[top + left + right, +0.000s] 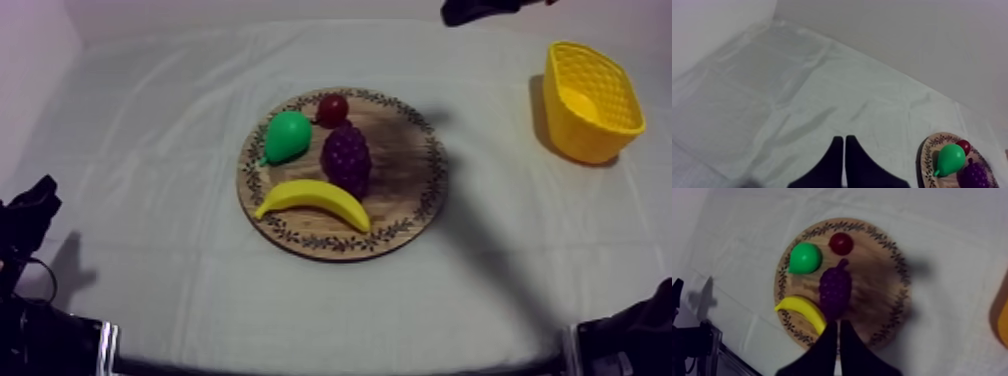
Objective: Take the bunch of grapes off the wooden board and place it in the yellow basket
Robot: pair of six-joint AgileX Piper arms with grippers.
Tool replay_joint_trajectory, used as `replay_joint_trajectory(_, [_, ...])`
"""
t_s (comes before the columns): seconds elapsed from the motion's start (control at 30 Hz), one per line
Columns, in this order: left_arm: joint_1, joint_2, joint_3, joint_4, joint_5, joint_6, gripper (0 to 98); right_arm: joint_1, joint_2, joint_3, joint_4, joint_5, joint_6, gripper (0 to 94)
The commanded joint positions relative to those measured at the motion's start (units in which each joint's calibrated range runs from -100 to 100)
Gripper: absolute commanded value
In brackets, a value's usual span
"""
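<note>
The bunch of grapes (346, 158) lies near the middle of the wooden board (405, 190), stem end toward the small red fruit (332, 108) just behind it. The pear (287, 136) sits just beside the grapes on the left. The banana (313, 200) lies across the front, its curve against the bunch's lower end. On the grapes' right is bare wood. The yellow basket (592, 100) stands well apart, at the surface's (150, 130) far right. The right fingers (833, 334) lie pressed together as a narrow wedge, holding nothing, above the board's rim near the banana's tip and the grapes. The left fingers (839, 146) are likewise closed on nothing, over bare cloth, the board off to one side.
</note>
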Motion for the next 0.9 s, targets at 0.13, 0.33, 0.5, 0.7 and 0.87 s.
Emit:
replay_joint_trajectory(0.13, [0.0, 0.0, 0.0, 0.0, 0.0, 0.0, 0.1, -3.4, 3.3, 2.1, 1.2, -4.1, -3.9, 6.3])
replay_joint_trajectory(0.33, [0.0, 0.0, 0.0, 0.0, 0.0, 0.0, 0.1, -4.4, 6.5, 2.5, 1.7, -7.0, -6.1, 19.8])
replay_joint_trajectory(0.5, [0.0, 0.0, 0.0, 0.0, 0.0, 0.0, 0.1, -5.5, 7.0, 5.1, 2.2, -10.4, -7.7, 59.6])
replay_joint_trajectory(0.7, [0.0, 0.0, 0.0, 0.0, 0.0, 0.0, 0.1, -6.0, 8.8, 6.6, 1.4, -13.3, -7.7, 79.8])
replay_joint_trajectory(0.87, [0.0, 0.0, 0.0, 0.0, 0.0, 0.0, 0.1, -6.2, 13.0, 6.5, 1.6, -15.3, -8.0, 84.1])
